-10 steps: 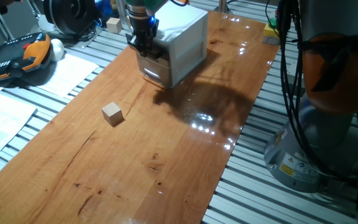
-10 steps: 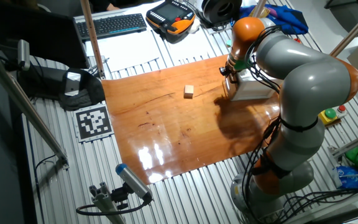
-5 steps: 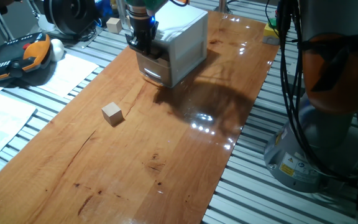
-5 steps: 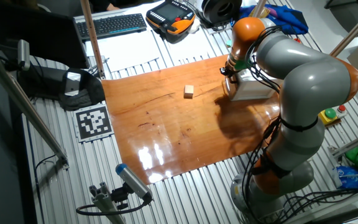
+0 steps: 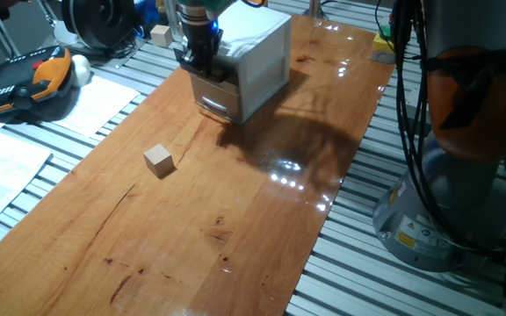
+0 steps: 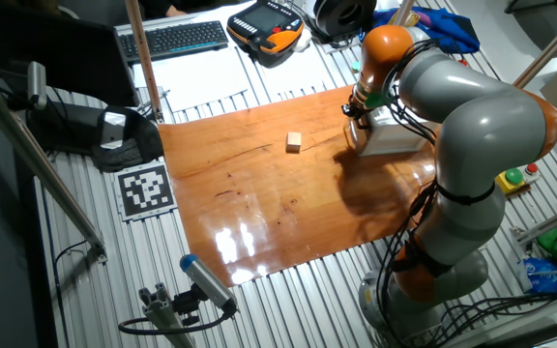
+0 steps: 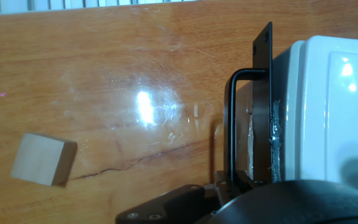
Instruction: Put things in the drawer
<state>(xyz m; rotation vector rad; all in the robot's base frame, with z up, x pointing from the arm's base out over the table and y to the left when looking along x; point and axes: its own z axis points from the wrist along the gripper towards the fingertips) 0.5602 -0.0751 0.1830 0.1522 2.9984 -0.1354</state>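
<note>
While the arm (image 6: 472,145) reaches over the far end of the wooden table (image 5: 262,219), its gripper (image 5: 198,54) sits low against the front of the white cabinet (image 5: 257,61), right at the level of the upper drawer (image 5: 211,88); from one fixed view the dark fingers overlap the drawer's front edge, touching or nearly so; whether they are spread or closed, or pinching the handle, I cannot tell, since the hand body hides the tips in both fixed views; hand view shows a dark rounded part of the gripper (image 7: 278,202) and its angular fingers along the bottom edge, with the black handle bar (image 7: 235,124) standing just above them and the dark drawer front plate (image 7: 263,99) behind that; the cabinet's white top (image 7: 334,106) fills the right side of that view; how far the drawer stands out from the cabinet body is not clear; nothing of the drawer's inside can be seen from any view; one pale wooden cube (image 5: 159,160) rests flat on the bare table, well apart from the cabinet and from the gripper, on the side toward the papers (image 5: 7,167); same cube appears at lower left in hand view (image 7: 39,160) and mid-table in the other fixed view (image 6: 294,142); a second pale block (image 5: 160,35) sits off the table, near the black and orange pendant (image 5: 20,83).
</note>
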